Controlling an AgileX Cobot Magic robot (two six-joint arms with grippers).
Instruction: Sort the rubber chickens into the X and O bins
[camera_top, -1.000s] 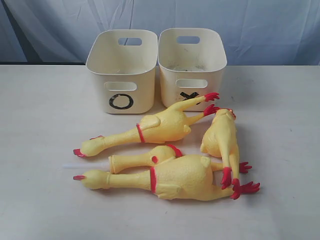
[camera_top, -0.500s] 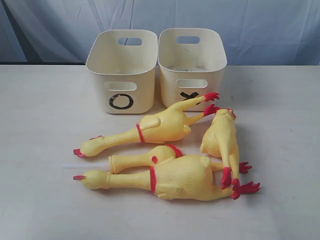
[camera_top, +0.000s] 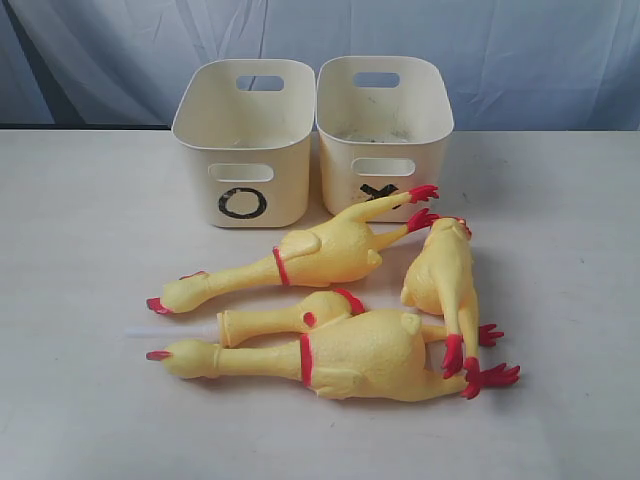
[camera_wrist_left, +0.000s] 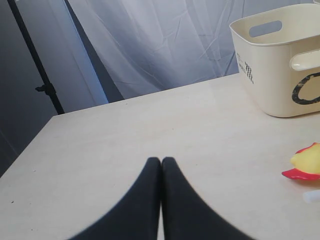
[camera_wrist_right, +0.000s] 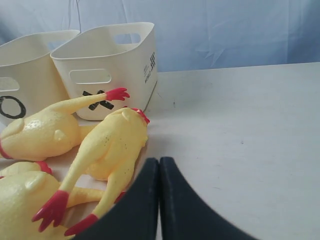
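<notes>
Left claw (camera_wrist_left: 161, 162): the fingers are pressing together tip to tip and pinching nothing, high over the bare table (camera_wrist_left: 125, 130). The O bin (camera_wrist_left: 270, 75) is standing well apart from it. The red-beaked head of the rear chicken (camera_wrist_left: 306, 162) is showing at the frame edge, clear of the claw.

Right claw (camera_wrist_right: 159, 161): the fingers are likewise pressing together, empty. The right chicken (camera_wrist_right: 112, 145) is lying just beside it, feet toward the claw; whether they are touching cannot be told. The X bin (camera_wrist_right: 110, 60) is standing beyond that chicken.

On the table, all four chickens are lying outside the bins, in front of them. The rear chicken's feet are reaching the X bin's wall. The slim chicken (camera_top: 290, 318) is lying between the rear chicken and the big chicken (camera_top: 365, 352), which is nearest the camera. The two bins are standing side by side, the O bin on the left.
</notes>
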